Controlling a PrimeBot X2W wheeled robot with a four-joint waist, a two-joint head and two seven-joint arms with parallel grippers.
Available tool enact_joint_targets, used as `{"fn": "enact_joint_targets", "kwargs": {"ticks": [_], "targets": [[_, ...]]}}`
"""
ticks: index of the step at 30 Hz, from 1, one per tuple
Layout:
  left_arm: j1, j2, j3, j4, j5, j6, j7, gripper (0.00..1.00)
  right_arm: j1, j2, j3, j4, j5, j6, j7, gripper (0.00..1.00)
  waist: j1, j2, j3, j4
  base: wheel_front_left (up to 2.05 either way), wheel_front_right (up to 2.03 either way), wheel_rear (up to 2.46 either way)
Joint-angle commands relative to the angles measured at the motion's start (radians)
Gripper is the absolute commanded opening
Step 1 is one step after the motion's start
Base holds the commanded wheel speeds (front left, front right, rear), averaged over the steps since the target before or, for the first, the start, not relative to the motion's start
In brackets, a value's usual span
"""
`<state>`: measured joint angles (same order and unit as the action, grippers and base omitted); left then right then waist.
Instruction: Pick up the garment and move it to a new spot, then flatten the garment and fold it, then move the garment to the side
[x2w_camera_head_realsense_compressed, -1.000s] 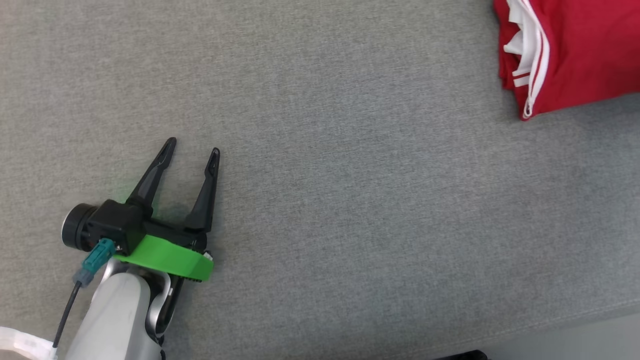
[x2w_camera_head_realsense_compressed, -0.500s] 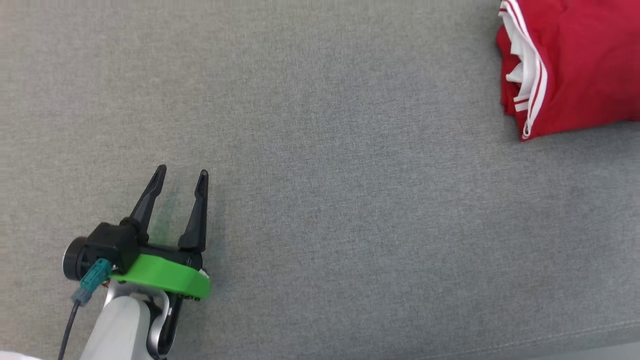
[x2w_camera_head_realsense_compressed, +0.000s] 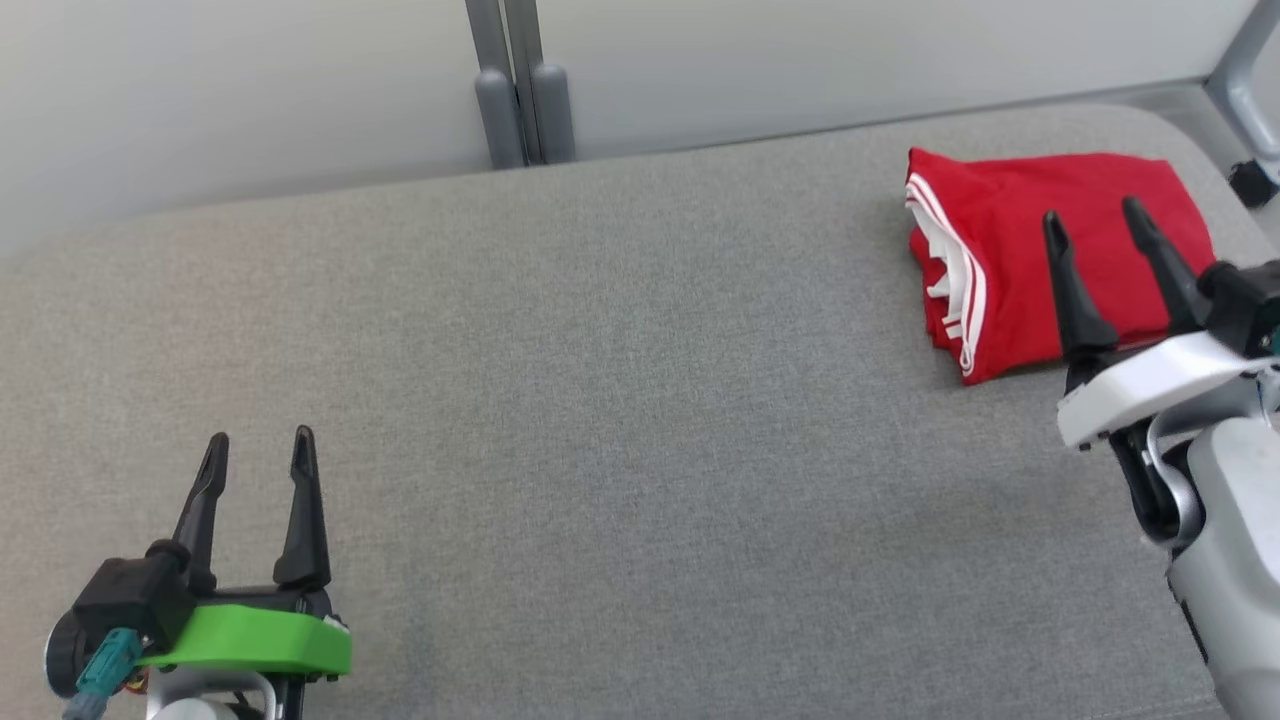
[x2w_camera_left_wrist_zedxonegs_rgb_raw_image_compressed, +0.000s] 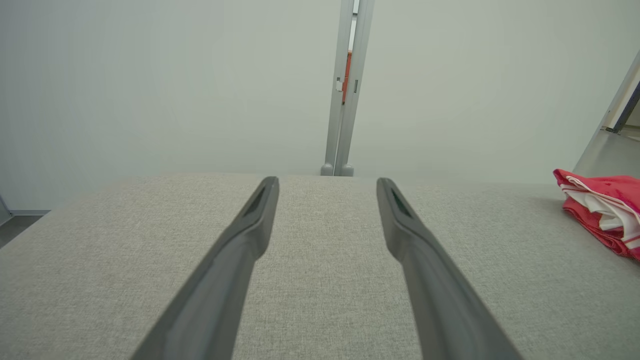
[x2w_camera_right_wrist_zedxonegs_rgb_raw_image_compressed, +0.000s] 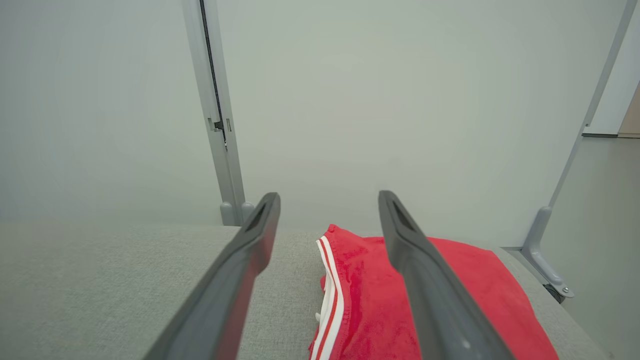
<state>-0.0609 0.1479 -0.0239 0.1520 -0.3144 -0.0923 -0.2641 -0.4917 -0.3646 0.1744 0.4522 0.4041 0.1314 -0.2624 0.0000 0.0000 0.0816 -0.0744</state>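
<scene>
Right gripper (x2w_camera_head_realsense_compressed: 1092, 212) at right edge of head view, on white mount (x2w_camera_head_realsense_compressed: 1140, 385), pale forearm (x2w_camera_head_realsense_compressed: 1230, 560) below. Two dark fingers spread wide apart, nothing clamped between. Tips overlapping the garment (x2w_camera_head_realsense_compressed: 1010, 230) in the picture; hovering above the cloth, not touching it. In right wrist view, fingers (x2w_camera_right_wrist_zedxonegs_rgb_raw_image_compressed: 235, 280) splayed: left one over bare grey fabric, right one crossing the red cloth.

Left gripper (x2w_camera_head_realsense_compressed: 259, 440) at lower left of head view, on green mount (x2w_camera_head_realsense_compressed: 250, 645). Fingers likewise parted and empty, pointing toward top of frame, over bare surface, well apart from garment. In left wrist view, grey weave between the two parted fingers, garment at far right edge of that frame.

Garment: red, white stripes along its left edge, folded into a compact rectangle, white layers visible at the open left side. Upper right of head view, lying flat on grey upholstered surface (x2w_camera_head_realsense_compressed: 640, 400), near its rounded corner at upper right of frame.

Background: pale wall panel (x2w_camera_head_realsense_compressed: 250, 90) across top of frame. Grey upright post (x2w_camera_head_realsense_compressed: 515, 90) at top centre, just behind top edge of surface. Grey frame leg (x2w_camera_head_realsense_compressed: 1240, 60) at upper right corner.
</scene>
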Motion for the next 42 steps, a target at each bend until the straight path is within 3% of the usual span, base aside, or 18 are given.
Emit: {"fn": "enact_joint_targets", "kwargs": {"ticks": [1,5,14,37,38,42], "targets": [[0.027,0.002,0.015,0.001,-0.003,0.006,0.0,1.0,0.051,0.003,0.001,-0.036,0.007,-0.002,-0.003,1.0,0.0,0.0,-0.116,0.003,0.0,0.0,0.0],[0.046,0.002,0.038,0.017,0.01,0.004,0.0,1.0,0.163,0.027,-0.002,-0.111,0.034,-0.002,-0.002,1.0,0.0,0.0,-0.126,0.003,0.0,0.0,0.0],[0.049,-0.027,0.07,0.086,0.055,-0.011,0.0,1.0,0.289,0.071,-0.003,-0.13,0.073,-0.001,-0.003,1.0,0.0,0.0,-0.125,0.005,0.0,0.0,0.0],[0.007,-0.045,0.043,0.171,0.083,-0.04,0.0,1.0,0.262,0.112,-0.007,-0.091,-0.004,-0.001,-0.003,1.0,0.0,0.0,-0.124,0.001,0.0,0.0,0.0],[0.024,-0.043,0.045,0.174,0.077,-0.035,0.0,0.0,0.277,0.112,-0.007,-0.091,0.005,0.0,0.001,0.0,0.0,0.0,-0.124,0.001,0.0,0.0,0.0],[0.04,-0.049,0.048,0.201,0.057,-0.035,0.009,0.0,0.305,0.128,-0.007,-0.07,0.025,0.0,0.008,0.0,0.0,0.0,-0.123,0.001,0.0,0.0,0.0]]}}
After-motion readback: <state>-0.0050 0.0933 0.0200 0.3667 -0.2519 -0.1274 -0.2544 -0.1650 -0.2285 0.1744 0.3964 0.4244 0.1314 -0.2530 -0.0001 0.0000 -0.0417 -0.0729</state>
